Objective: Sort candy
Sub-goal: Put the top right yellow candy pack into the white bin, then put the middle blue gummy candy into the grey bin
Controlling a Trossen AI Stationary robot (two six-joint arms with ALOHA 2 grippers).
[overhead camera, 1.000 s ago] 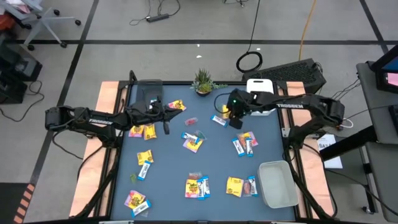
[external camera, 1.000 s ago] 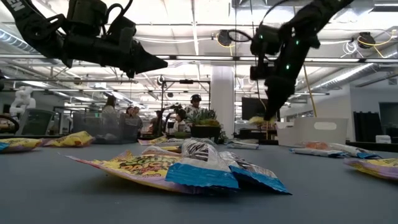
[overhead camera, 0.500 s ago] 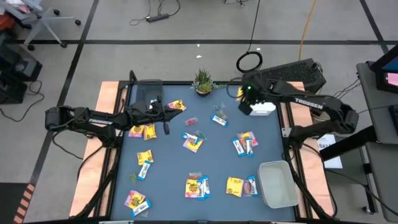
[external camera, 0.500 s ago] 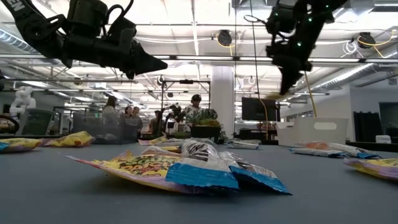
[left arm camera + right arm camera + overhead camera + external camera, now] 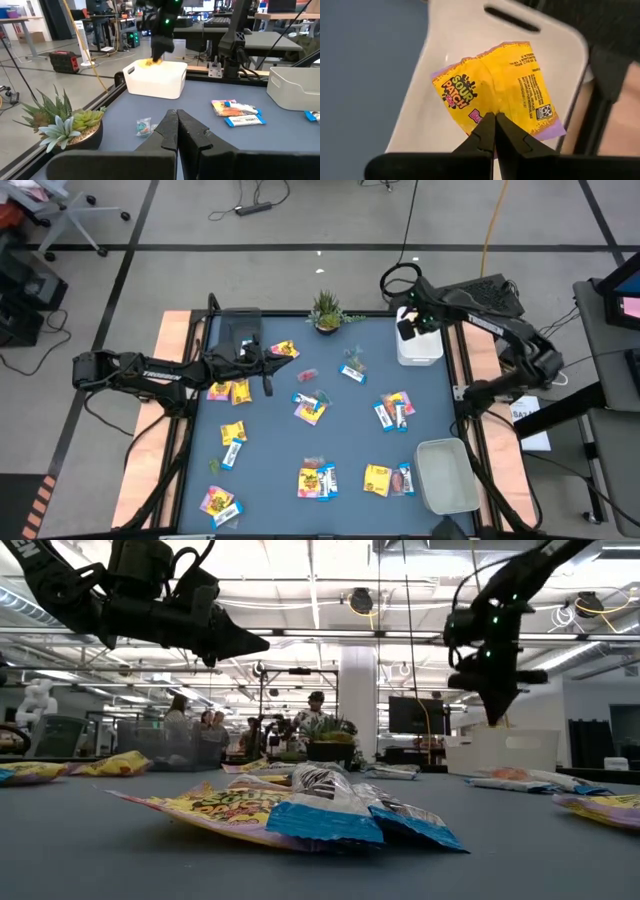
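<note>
My right gripper [image 5: 495, 117] is shut on a yellow packet of candy [image 5: 495, 82] above a white bin [image 5: 420, 346] at the table's far right; from above it shows there [image 5: 408, 328]. More candy lies scattered over the blue table, such as yellow packets [image 5: 310, 410] and blue-and-white bars [image 5: 385, 415]. My left gripper [image 5: 176, 120] is shut on nothing. It hovers level above the table's left side [image 5: 270, 366]. My right gripper pinches the yellow packet between its two fingers, at the middle of one edge [image 5: 491, 107]. The fingers point steeply down. The packet spreads out below them over the inside of the white bin [image 5: 450, 35]; whether it touches the bin's floor I cannot tell.
A potted plant [image 5: 326, 310] stands at the far edge. A second white bin [image 5: 447, 475] sits at the near right and a dark tray [image 5: 238, 330] at the far left. People stand in the room beyond the table.
My right gripper has swung from over the table's middle toward the far right corner and risen a little, rolling as it went, and has carried the yellow packet over the white bin. It has stayed shut.
</note>
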